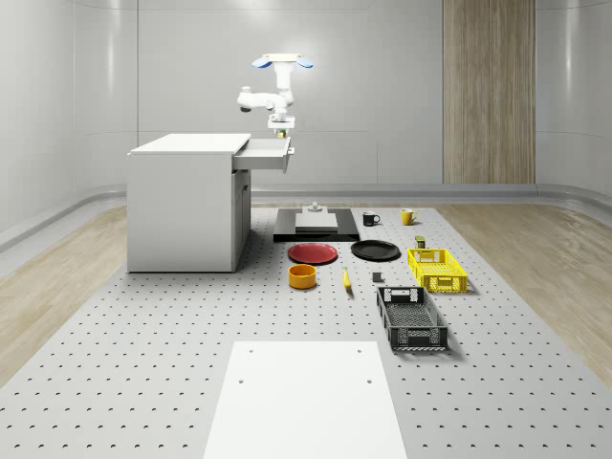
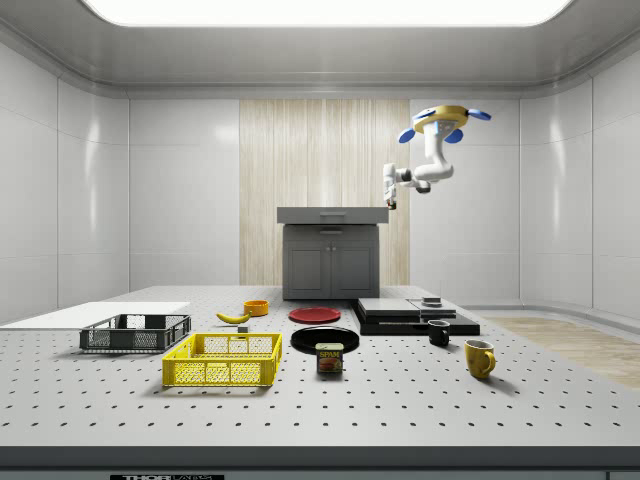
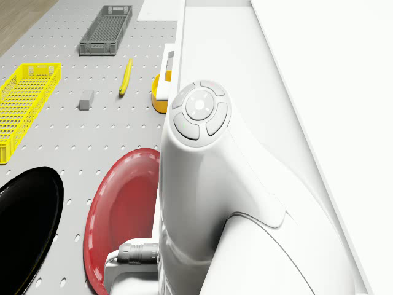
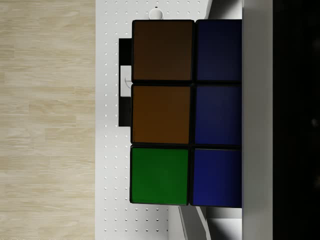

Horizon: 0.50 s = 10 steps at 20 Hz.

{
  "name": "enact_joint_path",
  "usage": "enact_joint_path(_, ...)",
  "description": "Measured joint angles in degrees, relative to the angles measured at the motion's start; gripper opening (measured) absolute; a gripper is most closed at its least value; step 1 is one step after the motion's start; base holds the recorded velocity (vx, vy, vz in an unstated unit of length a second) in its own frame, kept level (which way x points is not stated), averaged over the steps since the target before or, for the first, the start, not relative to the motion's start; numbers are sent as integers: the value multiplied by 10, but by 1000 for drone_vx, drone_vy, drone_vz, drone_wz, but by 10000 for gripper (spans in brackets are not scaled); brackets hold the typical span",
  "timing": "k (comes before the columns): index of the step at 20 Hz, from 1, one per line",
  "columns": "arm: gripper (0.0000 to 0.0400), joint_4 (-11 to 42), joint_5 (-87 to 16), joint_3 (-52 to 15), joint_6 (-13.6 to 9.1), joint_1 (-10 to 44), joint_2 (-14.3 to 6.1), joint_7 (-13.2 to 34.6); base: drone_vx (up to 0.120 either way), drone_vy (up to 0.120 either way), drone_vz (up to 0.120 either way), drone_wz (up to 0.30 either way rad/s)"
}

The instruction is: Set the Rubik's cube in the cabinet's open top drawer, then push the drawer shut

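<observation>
Drone (image 1: 283, 62) hovers beside the open drawer (image 1: 264, 153); pincer (image 1: 280, 123) apparently clamped on the Rubik's cube (image 4: 186, 112), a light, rigid, smooth-faced item best gripped across opposite flat faces.

I hover beside the cabinet's (image 1: 186, 206) open drawer (image 1: 265, 155), my hand (image 1: 280, 129) with the cube (image 4: 186, 112) at its edge.

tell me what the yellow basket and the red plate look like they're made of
Yellow basket: probably moulded plastic, judging by its open lattice walls and even bright colour. Red plate: smooth and slightly glossy, with a soft sheen along its rim; it could be glazed ceramic or plastic, and the render does not settle which.
</observation>
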State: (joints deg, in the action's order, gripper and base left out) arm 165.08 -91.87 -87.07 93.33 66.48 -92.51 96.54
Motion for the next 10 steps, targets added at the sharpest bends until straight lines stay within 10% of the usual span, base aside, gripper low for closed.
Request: enact_joint_path(10, 322, 0, 0, 0, 0, 0, 0, 0, 0, -120, -68, 0)
